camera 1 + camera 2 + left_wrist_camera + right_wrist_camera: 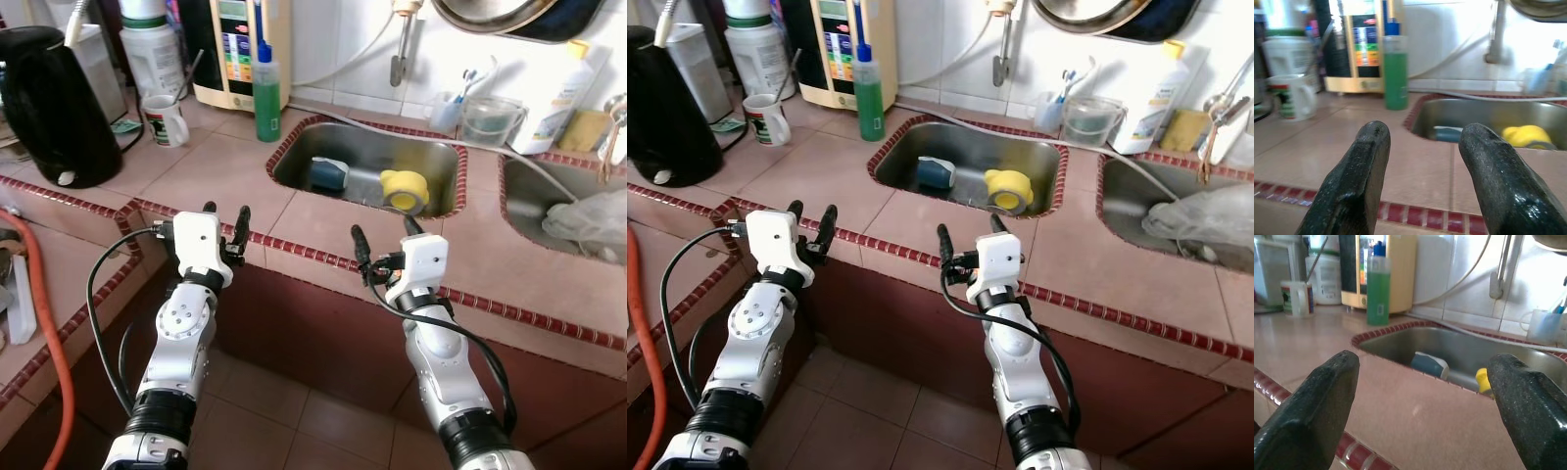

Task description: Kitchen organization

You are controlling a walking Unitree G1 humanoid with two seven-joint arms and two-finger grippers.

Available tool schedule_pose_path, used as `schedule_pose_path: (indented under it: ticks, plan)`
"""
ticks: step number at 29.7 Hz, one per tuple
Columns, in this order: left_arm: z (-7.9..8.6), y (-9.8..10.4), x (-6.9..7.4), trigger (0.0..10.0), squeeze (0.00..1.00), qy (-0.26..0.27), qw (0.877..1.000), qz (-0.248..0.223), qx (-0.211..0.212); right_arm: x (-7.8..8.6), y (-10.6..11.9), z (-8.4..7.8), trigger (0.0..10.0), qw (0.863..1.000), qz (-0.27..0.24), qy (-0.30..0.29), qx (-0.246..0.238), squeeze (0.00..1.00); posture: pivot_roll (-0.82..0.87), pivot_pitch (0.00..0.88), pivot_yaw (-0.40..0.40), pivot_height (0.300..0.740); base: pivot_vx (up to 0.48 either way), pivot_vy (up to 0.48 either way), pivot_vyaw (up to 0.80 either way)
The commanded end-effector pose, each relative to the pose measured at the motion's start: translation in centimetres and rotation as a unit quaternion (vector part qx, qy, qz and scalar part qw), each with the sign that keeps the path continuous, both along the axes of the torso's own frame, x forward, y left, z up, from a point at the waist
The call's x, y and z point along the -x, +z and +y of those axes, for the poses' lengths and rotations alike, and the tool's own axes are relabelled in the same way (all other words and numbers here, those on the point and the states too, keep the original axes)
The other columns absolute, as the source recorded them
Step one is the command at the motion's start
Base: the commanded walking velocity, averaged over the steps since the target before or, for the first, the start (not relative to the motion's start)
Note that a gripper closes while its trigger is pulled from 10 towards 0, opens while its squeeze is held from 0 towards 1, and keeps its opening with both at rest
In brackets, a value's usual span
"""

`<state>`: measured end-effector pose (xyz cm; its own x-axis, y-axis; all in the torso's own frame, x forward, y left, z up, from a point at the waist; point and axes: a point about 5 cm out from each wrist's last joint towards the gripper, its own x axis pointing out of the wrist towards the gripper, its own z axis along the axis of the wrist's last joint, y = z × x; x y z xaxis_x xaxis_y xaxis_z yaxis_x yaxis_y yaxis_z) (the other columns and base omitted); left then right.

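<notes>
A steel sink (294,162) is set in the pink tiled counter (225,166). In it lie a yellow cup (404,189) on its side and a blue container (328,174). A green bottle with a blue cap (266,93) stands behind the sink's left corner. A white mug (165,119) sits further left. My left gripper (225,222) is open at the counter's front edge, left of the sink. My right gripper (384,238) is open wide at the front edge, just before the sink. Both hold nothing.
A black kettle (44,103) stands at the far left, with an orange hose (44,323) on the lower counter. A second sink (563,201) on the right holds a clear plastic bag (593,223). A clear cup (488,119) and white bottle (560,98) stand behind.
</notes>
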<state>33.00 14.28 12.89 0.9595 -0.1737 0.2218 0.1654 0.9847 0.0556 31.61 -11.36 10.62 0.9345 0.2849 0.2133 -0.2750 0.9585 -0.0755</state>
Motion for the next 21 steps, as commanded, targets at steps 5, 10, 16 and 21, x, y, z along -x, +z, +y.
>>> schedule_pose_path:
  ticks: [5, 10, 16, 21]
  plan:
    - [0.0, -3.0, 2.6, 10.0, 0.0, -0.062, 0.996, 0.002, -0.059, 2.8, -3.8, 1.0, 10.0, 0.986, 0.058, 0.141, 0.072, 0.0, -0.11, 0.0, 0.0, 0.74, 0.0, 0.0, 0.0]
    - [0.5, -5.1, 4.8, 10.0, 0.0, -0.111, 0.99, 0.015, -0.083, 5.2, -5.7, 1.6, 10.0, 0.955, 0.109, 0.265, 0.08, 0.0, -0.1, 0.0, -0.011, 0.74, 0.0, 0.0, 0.0]
    - [0.6, -7.6, 7.3, 10.0, 0.0, -0.188, 0.972, 0.047, -0.135, 7.0, -8.1, 0.8, 10.0, 0.915, 0.183, 0.348, 0.094, 0.0, -0.09, 0.0, -0.023, 0.74, 0.0, 0.0, 0.0]
    - [0.2, -11.1, 9.3, 10.0, 0.0, -0.233, 0.947, 0.11, -0.191, 7.9, -11.1, -0.6, 10.0, 0.889, 0.274, 0.351, 0.107, 0.0, -0.08, 0.0, -0.029, 0.74, 0.0, 0.0, 0.0]
